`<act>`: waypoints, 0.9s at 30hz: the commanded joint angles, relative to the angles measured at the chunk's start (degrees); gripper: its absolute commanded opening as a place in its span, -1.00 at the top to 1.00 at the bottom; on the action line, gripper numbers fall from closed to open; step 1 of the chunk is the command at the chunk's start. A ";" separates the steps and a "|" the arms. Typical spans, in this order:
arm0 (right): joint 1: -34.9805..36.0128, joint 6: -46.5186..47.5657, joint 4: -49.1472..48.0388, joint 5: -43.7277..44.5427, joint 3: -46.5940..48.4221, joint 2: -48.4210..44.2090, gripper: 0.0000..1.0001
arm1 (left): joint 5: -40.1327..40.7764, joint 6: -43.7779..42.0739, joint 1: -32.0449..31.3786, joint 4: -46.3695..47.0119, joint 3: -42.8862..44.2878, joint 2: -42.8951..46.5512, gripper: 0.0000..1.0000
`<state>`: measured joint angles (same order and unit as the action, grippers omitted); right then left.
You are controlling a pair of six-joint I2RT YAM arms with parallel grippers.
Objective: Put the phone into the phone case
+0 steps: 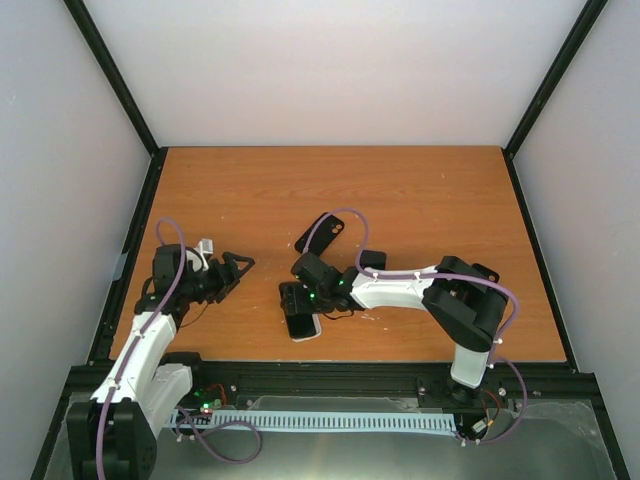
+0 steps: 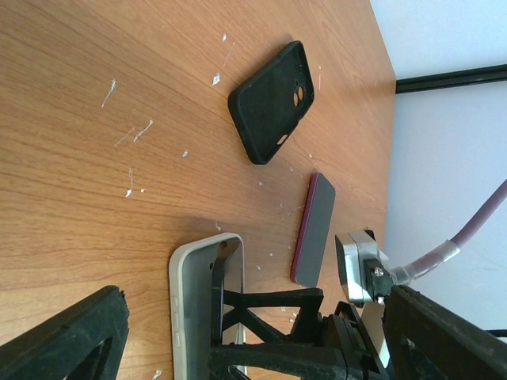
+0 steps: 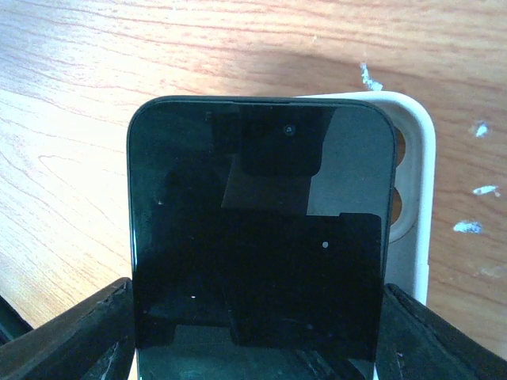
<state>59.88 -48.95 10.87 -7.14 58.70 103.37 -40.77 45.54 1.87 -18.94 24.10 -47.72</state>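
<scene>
My right gripper is shut on a black phone, one finger on each long edge, and holds it over a white phone case that lies on the table. The phone covers most of the case; the case's right rim and camera holes show beside it. In the top view the case pokes out below the gripper. My left gripper is open and empty, left of the case, pointing at it. In the left wrist view the case rim sits between its open fingers.
A black phone case lies behind the right gripper, also in the left wrist view. A second phone with a red edge lies by the right forearm. The table's front edge runs close below the white case.
</scene>
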 commanded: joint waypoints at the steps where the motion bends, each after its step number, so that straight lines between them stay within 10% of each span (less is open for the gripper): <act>1: 0.77 -1.05 4.30 -0.08 0.98 -1.65 -0.41 | -0.15 -0.45 -0.55 0.11 0.59 -0.55 -0.76; 15: 0.02 3.26 7.38 3.01 0.28 -7.55 -0.75 | 1.96 4.28 -7.94 5.23 -2.44 -4.16 -0.67; 27: -3.28 4.26 -1.15 -1.20 -9.32 -9.86 -0.17 | 2.11 12.36 -15.69 15.36 -8.20 -7.40 -0.35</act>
<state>56.84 -44.80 13.37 -6.61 51.07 94.54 -38.96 54.24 -11.35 -9.02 16.19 -53.52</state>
